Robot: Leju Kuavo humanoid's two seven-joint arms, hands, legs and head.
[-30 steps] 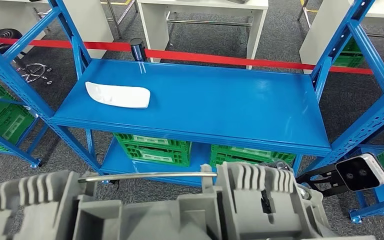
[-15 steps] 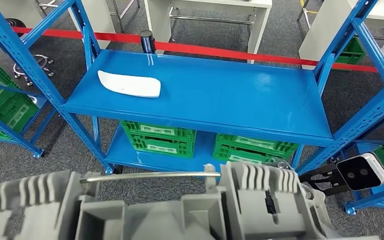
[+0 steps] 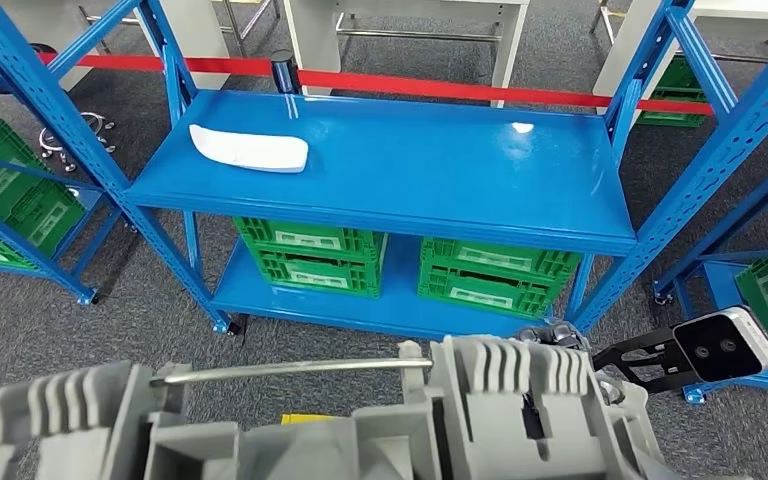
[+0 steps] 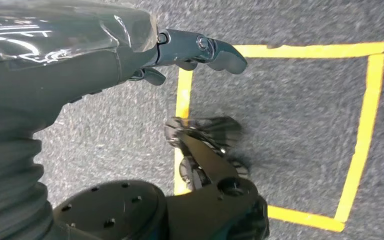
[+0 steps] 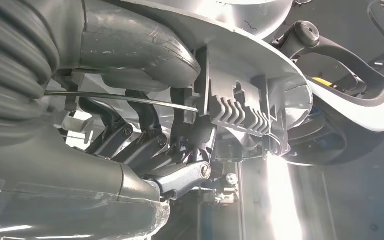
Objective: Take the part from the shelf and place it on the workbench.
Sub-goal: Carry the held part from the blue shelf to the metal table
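Lying on the blue shelf (image 3: 410,170) near its left end, the white part (image 3: 248,149) waits untouched; left hand (image 4: 180,50) hangs released, right hand (image 5: 145,145) unreadable.

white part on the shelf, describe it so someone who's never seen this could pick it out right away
Find the blue metal shelf rack in the middle of the head view. On its upper deck, near the far left corner, lies the white part, a flat, elongated, curved piece. It is the only white thing on that deck; the green crates sit a level below.
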